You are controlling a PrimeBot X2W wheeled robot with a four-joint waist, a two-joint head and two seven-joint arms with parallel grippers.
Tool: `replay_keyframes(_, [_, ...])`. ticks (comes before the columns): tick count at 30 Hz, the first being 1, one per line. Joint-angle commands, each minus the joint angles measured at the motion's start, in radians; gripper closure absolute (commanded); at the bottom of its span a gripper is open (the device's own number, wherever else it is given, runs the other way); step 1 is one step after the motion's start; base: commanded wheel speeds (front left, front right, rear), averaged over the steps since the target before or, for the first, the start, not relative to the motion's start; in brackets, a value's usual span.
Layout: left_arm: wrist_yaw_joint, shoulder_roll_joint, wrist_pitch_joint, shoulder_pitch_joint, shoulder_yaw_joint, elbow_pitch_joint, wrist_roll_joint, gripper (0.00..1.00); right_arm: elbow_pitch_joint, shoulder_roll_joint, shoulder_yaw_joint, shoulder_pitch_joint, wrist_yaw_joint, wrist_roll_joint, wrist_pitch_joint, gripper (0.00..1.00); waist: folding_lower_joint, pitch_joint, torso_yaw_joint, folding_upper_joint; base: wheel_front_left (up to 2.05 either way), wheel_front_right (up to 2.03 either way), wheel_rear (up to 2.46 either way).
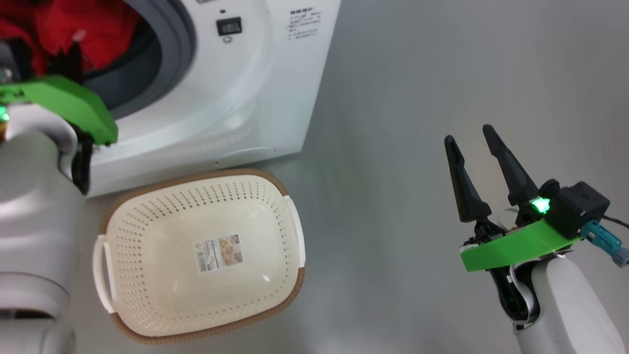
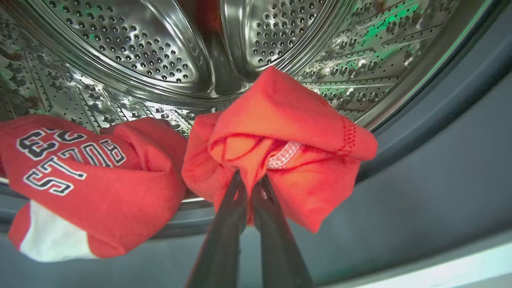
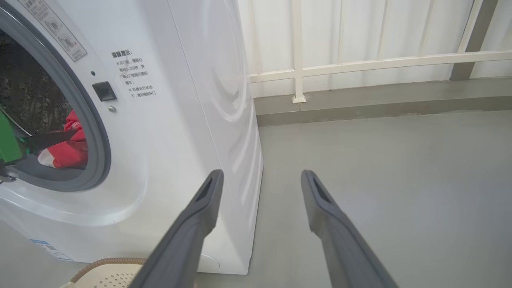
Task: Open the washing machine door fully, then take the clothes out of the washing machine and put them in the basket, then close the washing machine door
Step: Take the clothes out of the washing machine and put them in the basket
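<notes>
In the left wrist view my left gripper (image 2: 250,182) is shut on a bunched red garment (image 2: 280,136) at the mouth of the steel drum (image 2: 140,52). A second red garment, a jersey with white lettering (image 2: 76,176), hangs over the grey gasket to its left. From the head, the clothes (image 1: 73,24) show red inside the washing machine (image 1: 236,88) opening, with my left wrist (image 1: 64,103) reaching in. The cream basket (image 1: 147,290) sits on the floor right in front of the machine, with nothing in it. My right gripper (image 1: 471,140) hangs open over bare floor. The washing machine door is out of view.
Grey floor (image 1: 417,73) stretches to the right of the machine. A white railing and wall (image 3: 360,64) run behind it. The basket's rim (image 3: 108,262) shows below the machine's front in the right wrist view.
</notes>
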State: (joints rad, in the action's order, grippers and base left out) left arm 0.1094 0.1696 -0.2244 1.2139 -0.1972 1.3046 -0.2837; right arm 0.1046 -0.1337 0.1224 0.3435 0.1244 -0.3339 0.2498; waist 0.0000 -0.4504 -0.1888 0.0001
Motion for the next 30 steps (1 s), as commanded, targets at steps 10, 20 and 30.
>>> replay_keyframes(10, [0.014, 0.016, -0.037, -0.172, 0.05, -0.206, -0.041, 1.0, -0.016, -0.027, 0.009, -0.073, 0.006, 0.018, 0.012, 0.0, 0.0, 0.125, 0.063, -0.0001, 0.0, 0.0, 0.0])
replay_keyframes(20, [0.015, 0.009, -0.037, -0.381, 0.113, -0.476, -0.012, 1.0, -0.019, -0.044, -0.015, -0.129, 0.006, 0.017, 0.012, 0.0, 0.0, 0.184, 0.096, -0.0001, 0.0, 0.0, 0.0])
replay_keyframes(30, [0.017, -0.014, -0.037, -0.553, 0.17, -0.73, 0.017, 1.0, -0.025, -0.053, -0.034, -0.149, 0.006, 0.018, 0.012, 0.0, 0.0, 0.209, 0.121, -0.0001, 0.0, 0.0, 0.0])
